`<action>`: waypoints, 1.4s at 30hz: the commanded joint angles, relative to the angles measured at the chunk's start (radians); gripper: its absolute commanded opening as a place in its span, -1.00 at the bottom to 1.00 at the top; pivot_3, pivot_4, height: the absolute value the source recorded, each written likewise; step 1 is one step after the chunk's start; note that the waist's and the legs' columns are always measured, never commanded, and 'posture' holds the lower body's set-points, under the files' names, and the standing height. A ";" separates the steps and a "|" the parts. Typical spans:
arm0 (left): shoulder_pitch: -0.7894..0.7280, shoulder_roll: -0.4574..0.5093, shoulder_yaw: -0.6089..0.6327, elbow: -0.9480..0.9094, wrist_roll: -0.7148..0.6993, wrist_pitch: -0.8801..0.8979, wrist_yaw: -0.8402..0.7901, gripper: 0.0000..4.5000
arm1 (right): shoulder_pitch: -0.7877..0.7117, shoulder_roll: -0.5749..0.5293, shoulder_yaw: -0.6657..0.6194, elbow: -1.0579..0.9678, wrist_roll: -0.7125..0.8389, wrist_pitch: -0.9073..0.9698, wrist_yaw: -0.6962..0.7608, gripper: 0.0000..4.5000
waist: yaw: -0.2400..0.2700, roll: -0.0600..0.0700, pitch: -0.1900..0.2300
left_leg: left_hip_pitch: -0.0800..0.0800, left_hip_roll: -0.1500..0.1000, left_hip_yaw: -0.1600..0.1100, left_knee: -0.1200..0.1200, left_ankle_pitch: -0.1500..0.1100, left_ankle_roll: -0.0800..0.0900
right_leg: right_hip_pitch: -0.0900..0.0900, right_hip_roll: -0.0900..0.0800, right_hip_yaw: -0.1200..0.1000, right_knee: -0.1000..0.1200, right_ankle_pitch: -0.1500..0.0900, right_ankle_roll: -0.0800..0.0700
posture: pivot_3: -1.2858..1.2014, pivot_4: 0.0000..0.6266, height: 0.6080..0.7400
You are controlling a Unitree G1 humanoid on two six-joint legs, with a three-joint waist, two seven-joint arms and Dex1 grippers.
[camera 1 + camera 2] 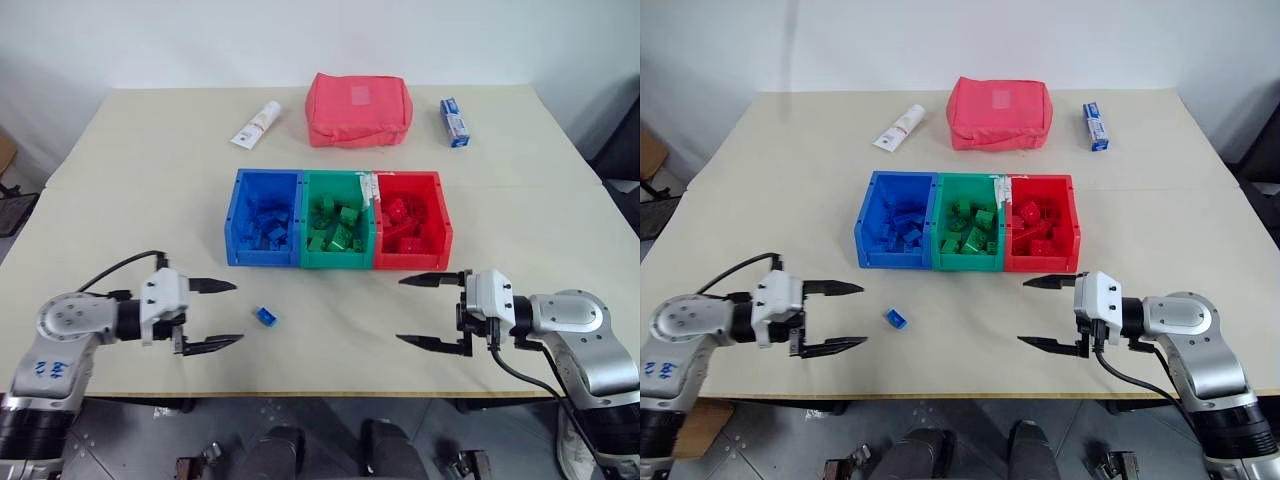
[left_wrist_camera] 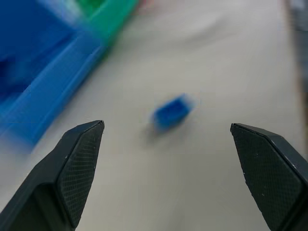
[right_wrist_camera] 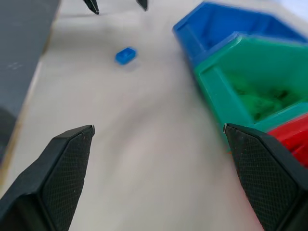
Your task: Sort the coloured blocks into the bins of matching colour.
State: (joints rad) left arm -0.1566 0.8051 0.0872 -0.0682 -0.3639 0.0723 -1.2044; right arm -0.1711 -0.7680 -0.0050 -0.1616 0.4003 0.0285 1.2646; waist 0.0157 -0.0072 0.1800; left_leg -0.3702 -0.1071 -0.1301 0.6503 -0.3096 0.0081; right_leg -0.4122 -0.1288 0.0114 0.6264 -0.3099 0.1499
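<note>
Head views: three joined bins mid-table: blue bin (image 1: 240,228), green bin (image 1: 337,260), red bin (image 1: 443,235), left to right. Each holds bricks of its own colour; blue bricks (image 1: 268,225) lie piled in the blue one. One loose blue block (image 1: 265,316) sits on the table (image 1: 130,190) in front of the blue bin, near its front wall but apart from it. Left gripper (image 1: 225,313) hovers low just left of that block, fingers spread wide, nothing between them. Right gripper (image 1: 415,311) sits in front of the red bin, pointing inward, also spread wide and empty. Far side of the table: red fabric pouch (image 1: 358,108), white tube (image 1: 257,124), small blue-and-white box (image 1: 455,121).

Left wrist view: both fingers (image 2: 79,159) well apart, the loose block (image 2: 172,111) on the table between and beyond them, not touched. Blue bin wall (image 2: 53,91) off to one side.

Right wrist view: fingers (image 3: 67,163) released wide, bare table between. Loose block (image 3: 125,55) well ahead, with the left gripper's tips (image 3: 91,6) beyond it. Blue bin (image 3: 211,26), green bin (image 3: 240,77) and a red corner (image 3: 291,137) alongside.
</note>
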 commanded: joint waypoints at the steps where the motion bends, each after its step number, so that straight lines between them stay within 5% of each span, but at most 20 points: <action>1: -0.043 -0.010 -0.081 0.034 0.074 -0.066 -0.022 0.99 | 0.002 -0.009 0.007 -0.049 0.014 0.006 0.015 1.00 | -0.010 0.000 0.000 | 0.000 0.001 0.000 0.000 0.000 0.000 | 0.000 0.000 0.000 0.000 0.000 0.000 | 0.03 -0.52 1.00; 15: -0.234 -0.067 -0.244 0.292 0.192 -0.201 -0.099 0.99 | 0.054 0.002 -0.004 -0.109 -0.008 0.001 -0.063 1.00 | -0.013 0.000 0.000 | 0.000 -0.001 0.000 0.001 0.000 0.000 | 0.000 0.002 0.000 0.000 0.000 0.000 | 0.03 -0.52 1.00; 29: -0.244 -0.082 -0.207 0.315 0.148 -0.123 -0.100 -0.75 | 0.069 -0.003 -0.022 -0.142 0.010 0.020 -0.111 1.00 | -0.007 0.000 0.000 | 0.001 -0.001 0.000 0.003 0.001 0.000 | 0.001 0.002 0.000 0.002 0.000 0.001 | 0.03 -0.52 1.00; 33: -0.251 -0.098 -0.117 0.229 0.011 0.026 -0.065 -0.79 | 0.070 0.001 -0.061 -0.170 0.053 0.062 -0.145 1.00 | -0.006 0.000 0.000 | 0.000 -0.001 -0.001 0.002 0.000 0.000 | 0.000 0.002 0.000 0.001 0.000 0.001 | 0.03 -0.52 1.00; 37: -0.347 -0.218 0.083 0.168 -0.145 0.215 0.244 -0.79 | 0.027 0.083 -0.122 -0.193 0.116 0.108 -0.278 1.00 | -0.001 -0.001 0.000 | -0.001 -0.001 -0.002 0.004 0.000 0.001 | 0.000 0.002 -0.001 0.002 0.000 0.001 | 0.03 -0.52 1.00; 42: -0.421 -0.277 0.111 0.168 -0.085 0.295 0.470 -0.79 | -0.029 0.157 -0.139 -0.191 0.100 0.106 -0.379 1.00 | 0.003 0.000 0.000 | -0.001 -0.001 -0.002 0.006 0.000 0.000 | 0.000 0.003 -0.001 0.003 0.000 0.001 | 0.03 -0.52 1.00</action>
State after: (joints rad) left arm -0.5788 0.5295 0.1955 0.1239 -0.4619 0.3472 -0.7773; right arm -0.1888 -0.6151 -0.1223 -0.3200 0.4867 0.1348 0.9101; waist 0.0185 -0.0076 0.1801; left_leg -0.3716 -0.1081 -0.1321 0.6556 -0.3095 0.0080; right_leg -0.4120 -0.1260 0.0104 0.6290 -0.3095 0.1508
